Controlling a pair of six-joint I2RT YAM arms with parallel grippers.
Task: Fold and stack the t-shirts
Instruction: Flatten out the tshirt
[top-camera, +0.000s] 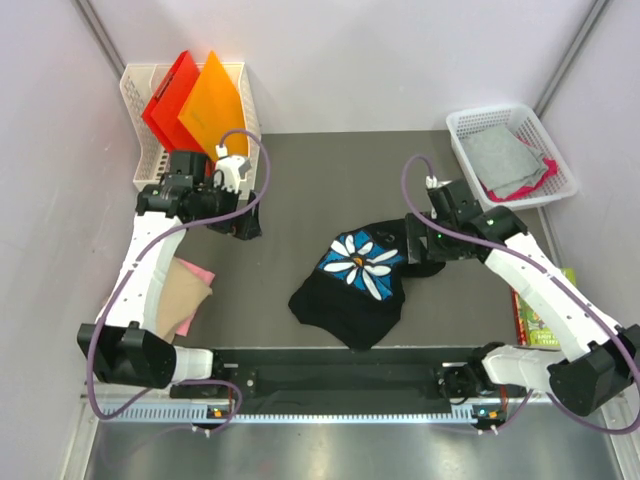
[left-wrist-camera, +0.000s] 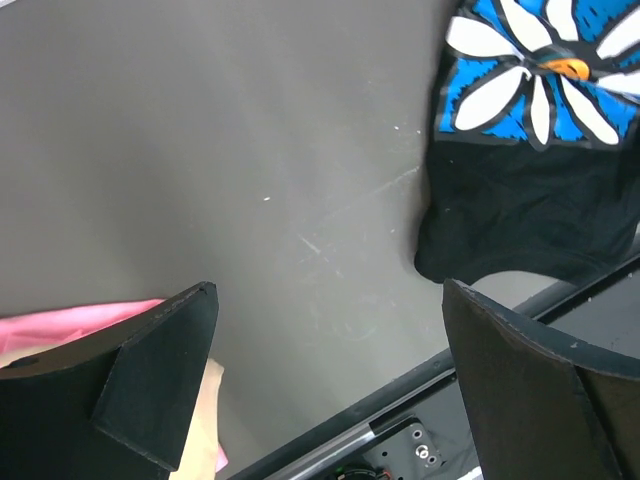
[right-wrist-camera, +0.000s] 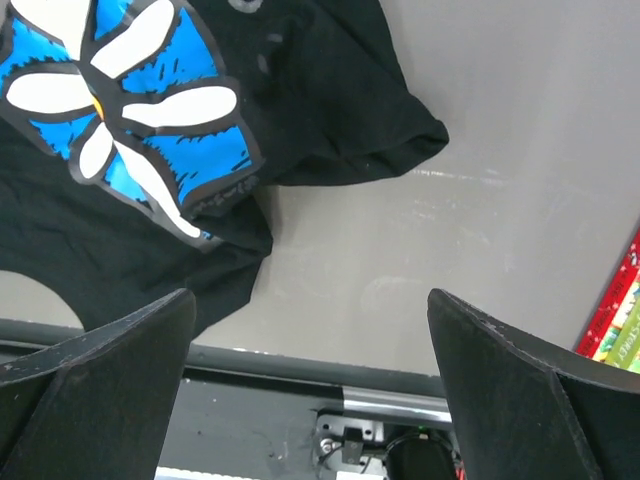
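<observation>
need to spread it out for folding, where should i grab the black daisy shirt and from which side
Take the black t-shirt by the sleeve that juts onto bare table on its right side, coming down from above with the right gripper, which is open and close by. That edge looks thin and free; the middle is bunched, so a pinch there would probably catch several layers.

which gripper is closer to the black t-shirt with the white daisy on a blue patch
Right. The right gripper is at the right edge of the black daisy-print t-shirt; the left gripper is further off to its left, with bare grey table between.
</observation>
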